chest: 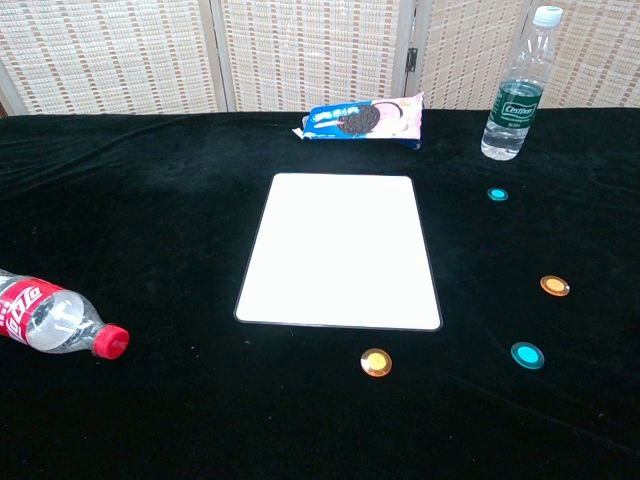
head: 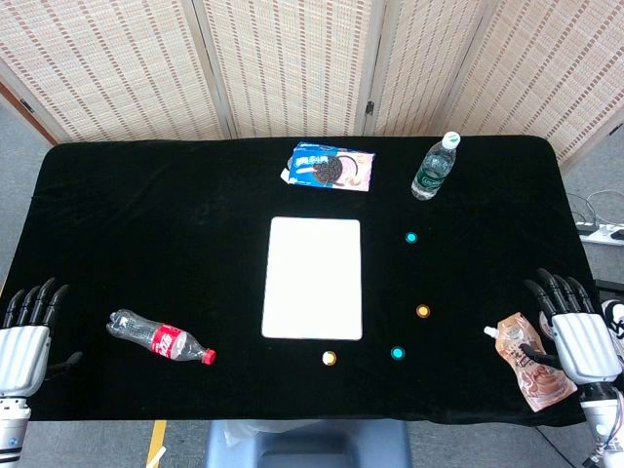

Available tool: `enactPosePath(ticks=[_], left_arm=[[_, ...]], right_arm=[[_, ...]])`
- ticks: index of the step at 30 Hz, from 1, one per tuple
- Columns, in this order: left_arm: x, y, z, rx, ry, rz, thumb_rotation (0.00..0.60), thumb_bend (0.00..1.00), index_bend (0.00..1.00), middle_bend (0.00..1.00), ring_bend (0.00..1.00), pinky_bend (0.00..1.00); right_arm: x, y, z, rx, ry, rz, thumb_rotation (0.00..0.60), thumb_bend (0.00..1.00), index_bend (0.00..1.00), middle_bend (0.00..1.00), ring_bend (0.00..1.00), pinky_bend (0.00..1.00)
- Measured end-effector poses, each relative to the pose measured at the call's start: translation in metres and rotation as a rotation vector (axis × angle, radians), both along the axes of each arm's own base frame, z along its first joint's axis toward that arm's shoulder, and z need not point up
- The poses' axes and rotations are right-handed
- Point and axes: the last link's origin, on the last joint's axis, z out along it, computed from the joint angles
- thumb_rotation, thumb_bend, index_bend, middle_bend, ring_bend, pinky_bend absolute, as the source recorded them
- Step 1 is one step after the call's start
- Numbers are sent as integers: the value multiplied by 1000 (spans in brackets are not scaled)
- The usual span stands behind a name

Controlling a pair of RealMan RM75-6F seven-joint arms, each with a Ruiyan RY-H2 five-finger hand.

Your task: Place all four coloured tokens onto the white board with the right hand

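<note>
A bare white board point(head: 313, 278) point(chest: 339, 250) lies in the middle of the black table. Right of it sit a cyan token point(head: 410, 237) point(chest: 497, 194), an orange token point(head: 422, 311) point(chest: 554, 285) and another cyan token point(head: 397, 353) point(chest: 527, 354). A second orange token point(head: 330, 358) point(chest: 376, 362) lies just in front of the board's near edge. My right hand point(head: 575, 327) hovers over the table's right front corner, fingers spread, holding nothing. My left hand point(head: 27, 327) hovers over the left front corner, also open. Neither hand shows in the chest view.
A cola bottle point(head: 159, 338) point(chest: 50, 318) lies on its side at front left. A cookie packet point(head: 331, 167) point(chest: 362, 119) and an upright water bottle point(head: 434, 167) point(chest: 516, 90) stand behind the board. A drink pouch point(head: 530, 359) lies beside my right hand.
</note>
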Motion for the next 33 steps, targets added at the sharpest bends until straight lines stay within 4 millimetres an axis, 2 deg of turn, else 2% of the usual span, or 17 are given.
enactPosePath(ticks=[6, 14, 20, 27, 33], left_arm=[[-1, 0, 0, -4, -1, -1, 600, 72, 0, 0, 0, 0], [0, -2, 1, -5, -10, -8, 600, 72, 0, 0, 0, 0], [0, -3, 2, 0, -15, -12, 600, 72, 0, 0, 0, 0], [-2, -4, 2, -6, -15, -5, 600, 73, 0, 0, 0, 0], [-1, -3, 2, -6, -14, -8, 600, 73, 0, 0, 0, 0]], right_arm=[[2, -2, -3, 12, -2, 16, 600, 193, 178, 59, 31, 0], [13, -18, -17, 75, -4, 61, 600, 198, 310, 70, 29, 0], [26, -42, -45, 179, 8, 95, 600, 198, 365, 77, 25, 0], [36, -74, -90, 309, 10, 96, 600, 200, 403, 80, 22, 0], [37, -97, -120, 359, 3, 85, 600, 259, 438, 80, 17, 0]])
